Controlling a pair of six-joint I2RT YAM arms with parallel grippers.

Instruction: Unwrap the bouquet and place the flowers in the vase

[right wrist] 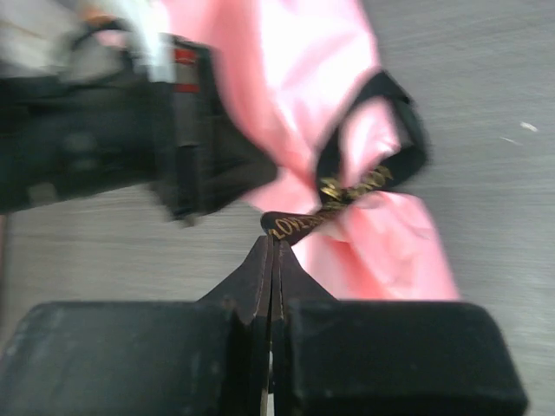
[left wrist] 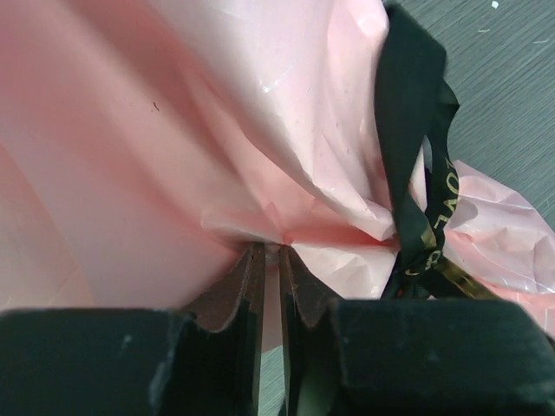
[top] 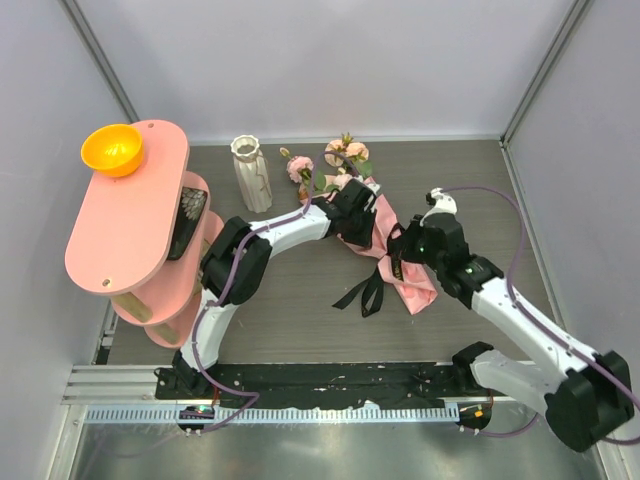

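The bouquet lies on the table with its flowers pointing to the back and its salmon-pink paper trailing toward the front right. A black ribbon with gold lettering is tied round the wrap. My left gripper rests on the upper wrap; in the left wrist view it is shut on a pinched fold of the pink paper, with the ribbon to the right. My right gripper is shut, the ribbon's lettered end caught at its tips. The white ribbed vase stands upright at the back left.
A pink tiered shelf stands at the left, with an orange bowl on its top and a dark object on a lower tier. Grey walls close in the table at the back and sides. The left arm's black gripper body sits close to my right gripper.
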